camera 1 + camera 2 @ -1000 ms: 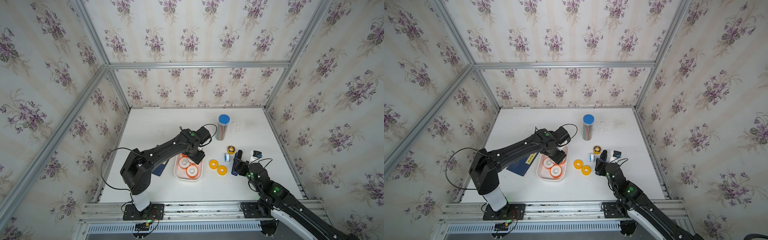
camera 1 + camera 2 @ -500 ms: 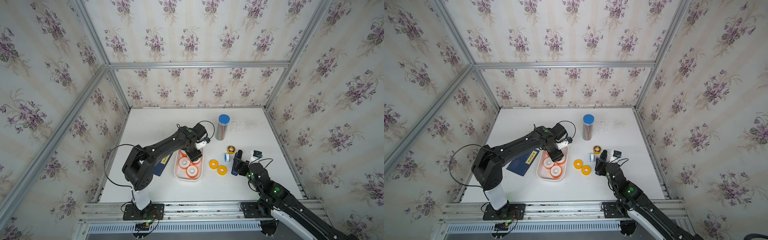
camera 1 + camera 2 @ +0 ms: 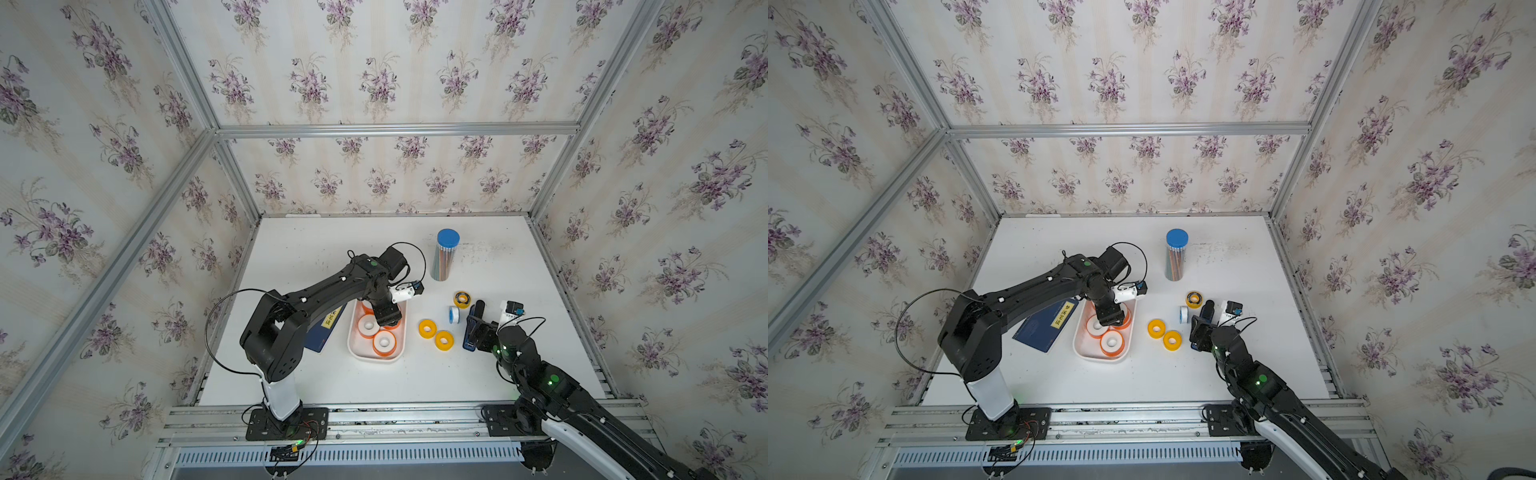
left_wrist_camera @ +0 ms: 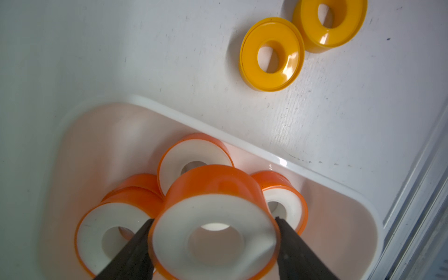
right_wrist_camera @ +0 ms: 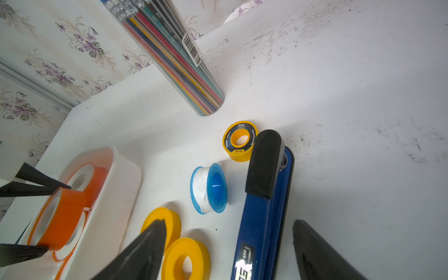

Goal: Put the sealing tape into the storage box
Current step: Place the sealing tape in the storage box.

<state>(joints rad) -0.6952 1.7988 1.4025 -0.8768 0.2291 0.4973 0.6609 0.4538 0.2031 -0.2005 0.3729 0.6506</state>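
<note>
Our left arm (image 3: pixel 328 289) stretched forward, wrist bent down, our left gripper (image 4: pixel 214 220) pinching an orange-rimmed roll (image 4: pixel 213 189) between both fingers (image 4: pixel 131 252), our right arm (image 3: pixel 552 382) low and extended, our right gripper (image 5: pixel 229 221) angled downward, its fingers spread wide, holding nothing.

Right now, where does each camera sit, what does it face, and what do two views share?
Both top views: overhead, facing down on the table; both arms show.
Left wrist: above the storage box; left gripper holds an orange-rimmed roll.
Right wrist: low, facing the blue bar; right gripper open.
Shared by wrists: two yellow rolls.
</note>
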